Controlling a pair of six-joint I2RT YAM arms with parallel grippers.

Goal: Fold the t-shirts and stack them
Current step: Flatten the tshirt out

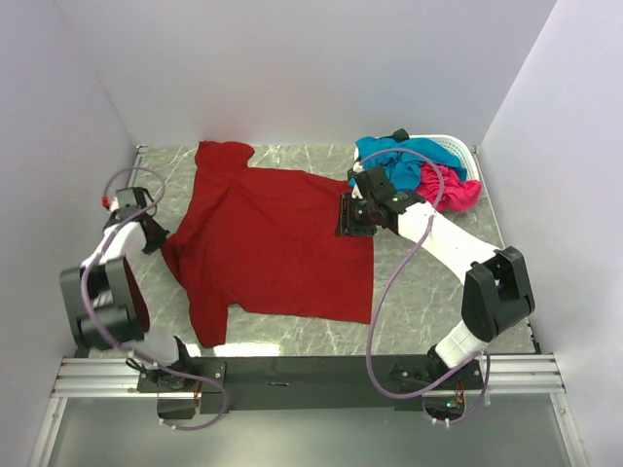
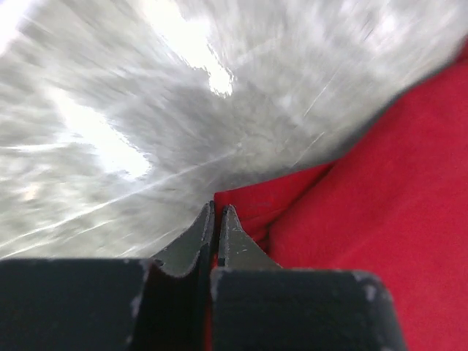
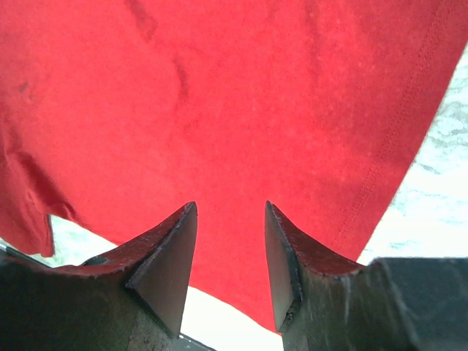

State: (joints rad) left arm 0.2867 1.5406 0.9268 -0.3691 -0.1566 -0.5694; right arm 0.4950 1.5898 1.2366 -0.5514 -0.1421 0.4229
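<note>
At your left, the left gripper (image 2: 219, 207) sits low at the left edge of the soft dark red cloth t-shirt (image 1: 273, 243). Its dark wedge-shaped fingers are pressed together with a sliver of red fabric pinched between them, right where the shirt's edge meets the glossy grey marbled tabletop (image 1: 428, 292). The shirt lies spread nearly flat across the middle of the table, lightly creased, one sleeve pointing far-left and the other near-left. At its right edge, the right gripper (image 3: 230, 208) stands with its jaws apart, holding nothing, the stitched hem running past just beside it; you cannot tell whether the tips touch the cloth. Far right, a crumpled teal-blue t-shirt (image 1: 394, 161) and a bunched hot pink t-shirt (image 1: 453, 190) heap in a white plastic latticed basket (image 1: 458, 149).
</note>
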